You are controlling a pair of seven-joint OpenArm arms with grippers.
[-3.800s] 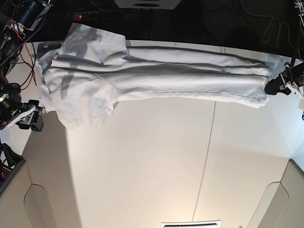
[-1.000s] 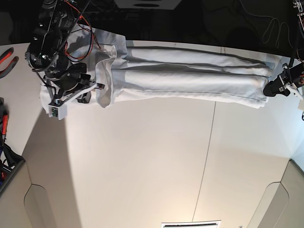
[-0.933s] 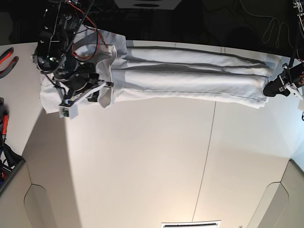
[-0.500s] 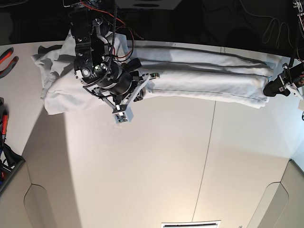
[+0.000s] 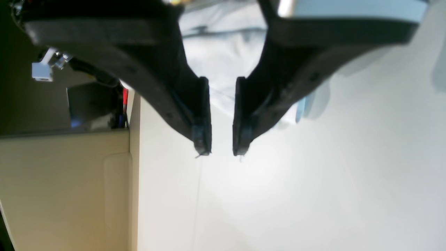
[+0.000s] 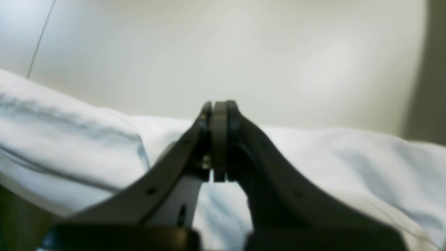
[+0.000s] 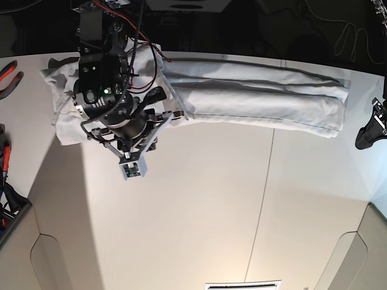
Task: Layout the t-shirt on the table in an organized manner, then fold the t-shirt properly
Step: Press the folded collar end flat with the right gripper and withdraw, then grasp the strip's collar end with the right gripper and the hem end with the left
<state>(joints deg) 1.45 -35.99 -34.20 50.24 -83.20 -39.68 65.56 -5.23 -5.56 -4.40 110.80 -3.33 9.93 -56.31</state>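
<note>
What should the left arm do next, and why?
Probably move the left gripper to the t-shirt's nearby end and grasp it: its fingers stand apart and empty over the table, while the shirt lies as a long narrow band.

Right arm (image 7: 112, 90): black housings, exposed red and black wiring, a green LED, grey bracket. Both hands have matte black tapered fingers (image 5: 195, 104) with small screw holes.
</note>
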